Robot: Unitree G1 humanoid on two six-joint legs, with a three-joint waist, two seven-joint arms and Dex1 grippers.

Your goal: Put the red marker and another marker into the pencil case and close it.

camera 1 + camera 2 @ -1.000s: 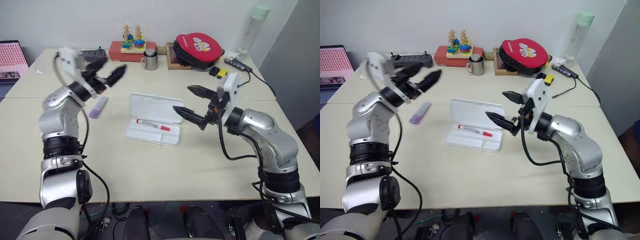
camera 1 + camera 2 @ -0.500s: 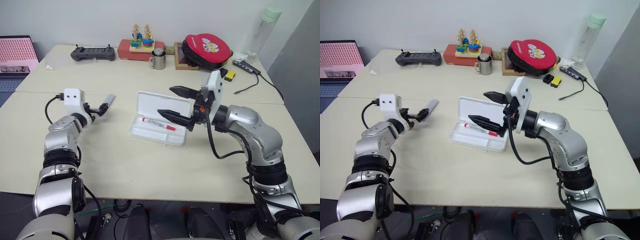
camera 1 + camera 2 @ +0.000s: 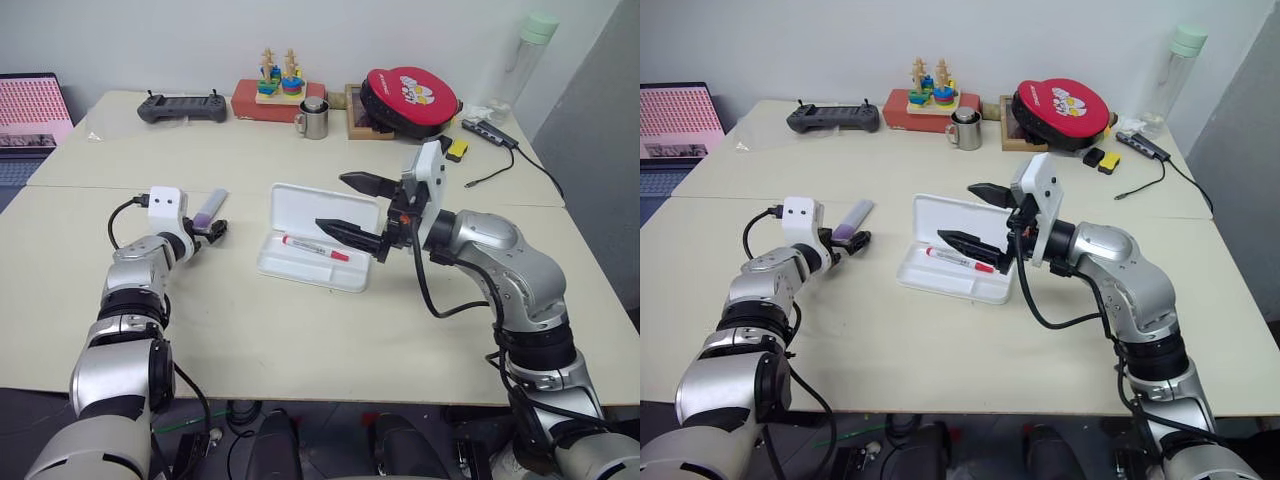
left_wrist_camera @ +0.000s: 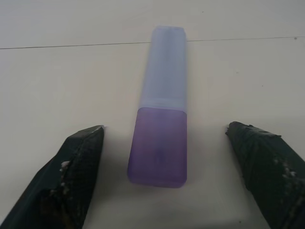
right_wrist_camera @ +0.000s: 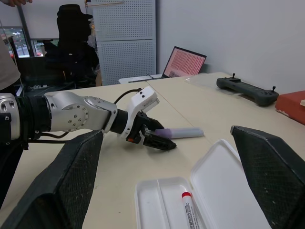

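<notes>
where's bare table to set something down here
The near strip of the beige table, in front of the open white plastic pencil case, is bare. So is the patch between the case and the back row. Crowded: the back edge, from the black controller to the red round pouch, and around the pale purple marker at the left claw.

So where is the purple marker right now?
The purple marker lies on the table left of the open pencil case, between the open left gripper fingers, untouched.

Even, bright indoor light – soft shadows only. The table (image 3: 300,330) shows no glare. Head views sharp; close fingertips (image 4: 78,157) slightly soft.
</notes>
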